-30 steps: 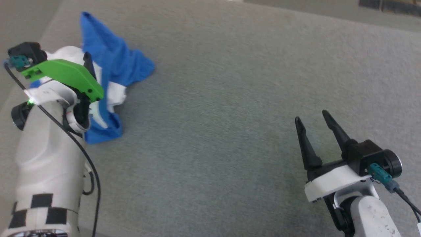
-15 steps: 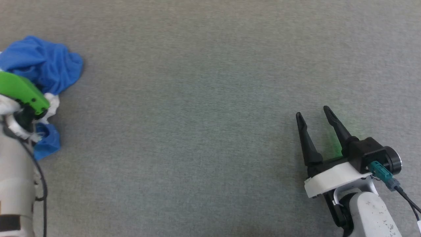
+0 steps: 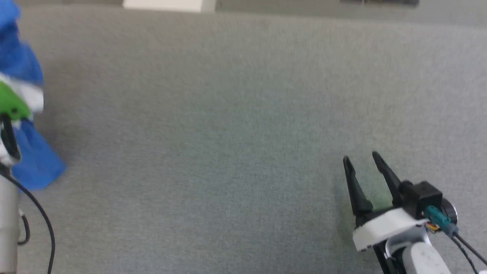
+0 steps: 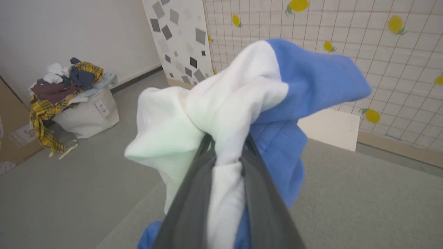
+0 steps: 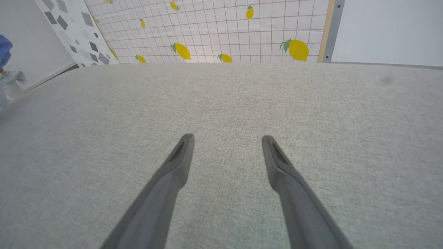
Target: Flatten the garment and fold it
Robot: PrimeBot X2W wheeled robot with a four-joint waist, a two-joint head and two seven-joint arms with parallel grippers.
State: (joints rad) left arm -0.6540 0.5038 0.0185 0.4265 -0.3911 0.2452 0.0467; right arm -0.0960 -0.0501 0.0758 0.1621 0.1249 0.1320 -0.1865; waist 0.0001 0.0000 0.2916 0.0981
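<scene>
1. No brand or writing can be read. A small label is seen on the white fabric bin (image 4: 86, 117) heaped with mixed clothes, but its print is too small to make out. The same holds for marks on the brown cardboard (image 4: 14, 135) at the left edge of the left wrist view.
2. The left claw (image 4: 227, 140) is closed tightly on the soft white-and-royal-blue cloth garment (image 4: 242, 93). A fold of white cloth is pinched between its two long dark fingers (image 4: 193, 200), with only that cloth separating them.
3. The right claw (image 5: 227, 138) is held wide open with nothing between its fingers. It is poised over the grey fabric-covered tabletop (image 3: 228, 133), well apart from the garment. In the head view the right claw (image 3: 361, 158) is seen at the lower right.
4. The garment is bunched into a crumpled lump around the left claw's tips. White cloth bulges to the left and a blue part is flared to the upper right, with more blue hanging below.
5. In the head view the garment (image 3: 34, 167) is found at the far left edge, beside a green plastic part (image 3: 11, 102) of the left arm. Whether its lowest blue fold touches the tabletop cannot be told.
6. A gridded wall (image 5: 242, 27) printed with yellow lemons is seen behind the tabletop.
</scene>
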